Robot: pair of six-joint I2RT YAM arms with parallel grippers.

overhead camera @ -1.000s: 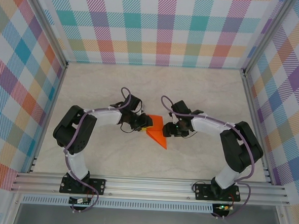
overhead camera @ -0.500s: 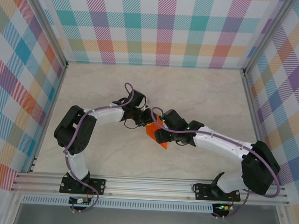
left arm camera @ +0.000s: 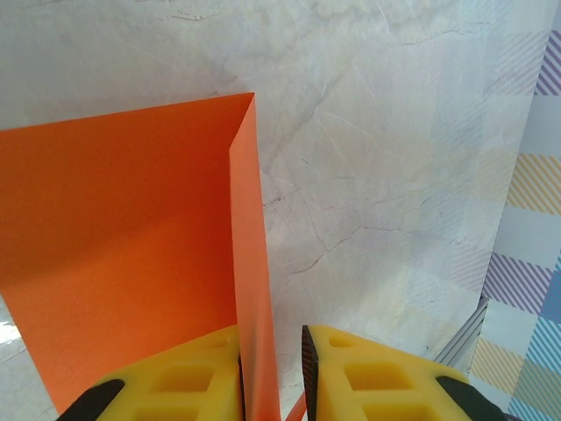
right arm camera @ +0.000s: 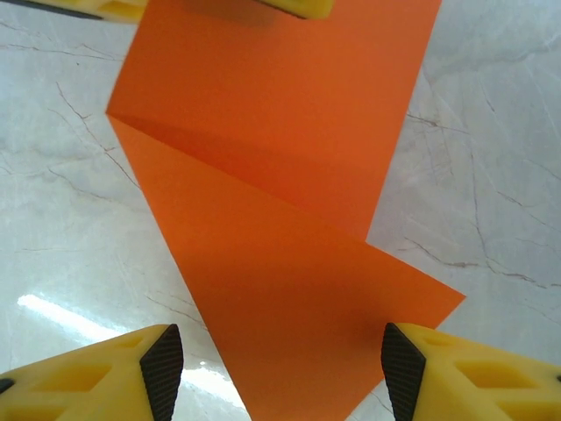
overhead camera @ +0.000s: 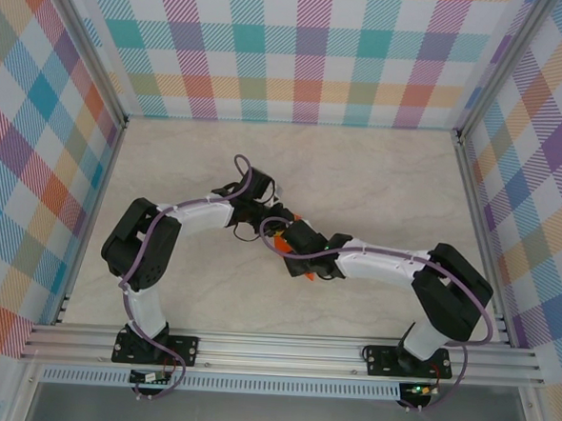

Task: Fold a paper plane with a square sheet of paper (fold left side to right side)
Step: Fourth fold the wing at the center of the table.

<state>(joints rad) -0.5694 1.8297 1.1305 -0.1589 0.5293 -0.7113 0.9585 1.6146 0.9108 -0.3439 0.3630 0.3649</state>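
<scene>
Paper (right arm camera: 289, 263) (thin, orange), sharply creased

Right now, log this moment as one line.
task: fold plane | paper: orange, partly folded, on table | left gripper: jaws part open around a raised paper flap | right gripper: jaws open, straddling paper

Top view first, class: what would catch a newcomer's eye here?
The bright orange paper at the middle of the pale table, half hidden where the two arms meet. The left hand stands part open around an upright fold of it, and the right hand stands open over its creased lower part.
</scene>
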